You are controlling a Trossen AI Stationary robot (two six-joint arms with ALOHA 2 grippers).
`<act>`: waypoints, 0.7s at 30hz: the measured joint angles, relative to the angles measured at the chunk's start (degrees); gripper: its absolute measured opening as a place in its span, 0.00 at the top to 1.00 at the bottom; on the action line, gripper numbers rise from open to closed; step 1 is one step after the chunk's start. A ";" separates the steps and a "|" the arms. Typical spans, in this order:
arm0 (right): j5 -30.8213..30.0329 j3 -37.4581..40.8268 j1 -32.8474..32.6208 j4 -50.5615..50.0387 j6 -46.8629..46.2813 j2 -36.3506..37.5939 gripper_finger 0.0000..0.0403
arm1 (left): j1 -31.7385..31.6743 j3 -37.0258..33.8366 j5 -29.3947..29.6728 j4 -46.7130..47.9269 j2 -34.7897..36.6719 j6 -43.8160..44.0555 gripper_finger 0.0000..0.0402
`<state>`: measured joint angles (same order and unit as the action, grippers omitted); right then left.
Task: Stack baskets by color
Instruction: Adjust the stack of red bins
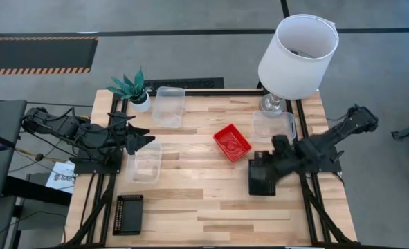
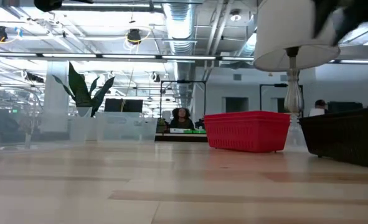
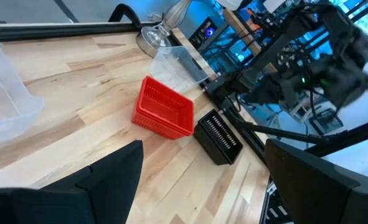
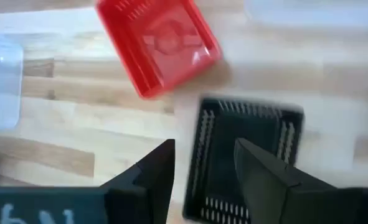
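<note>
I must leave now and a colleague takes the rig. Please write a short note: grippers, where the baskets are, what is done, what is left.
Left gripper: open, empty, at the table's left side above a clear basket.
Right gripper: open, just over the black basket at the right side, not holding it.
Red basket: mid-table.
Other clear baskets: one at the far edge, one by the lamp.
Second black basket: near left corner.
Done: cannot tell whether any basket holds nested ones.
Left: the two black and the three clear baskets lie apart.
</note>
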<state>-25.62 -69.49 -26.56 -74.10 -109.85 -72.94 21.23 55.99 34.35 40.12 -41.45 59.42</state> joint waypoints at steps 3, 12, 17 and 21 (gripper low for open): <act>1.63 -1.60 7.84 6.03 15.33 -2.47 0.56 | 0.00 0.00 0.04 0.03 -0.02 -0.29 0.20; 18.39 -2.49 23.23 22.60 50.90 -16.20 0.57 | 0.00 0.00 0.13 0.50 -0.02 -0.29 0.20; 20.51 -2.45 25.49 24.08 56.32 -22.10 0.51 | 0.00 0.00 0.15 1.17 -0.01 -0.27 0.20; 23.14 -2.45 26.41 27.84 57.86 -23.20 0.44 | 0.00 0.00 0.15 1.79 -0.02 -0.29 0.20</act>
<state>-2.47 -71.94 -0.15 -46.25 -51.99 -96.14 21.23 55.99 34.50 41.91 -41.47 59.13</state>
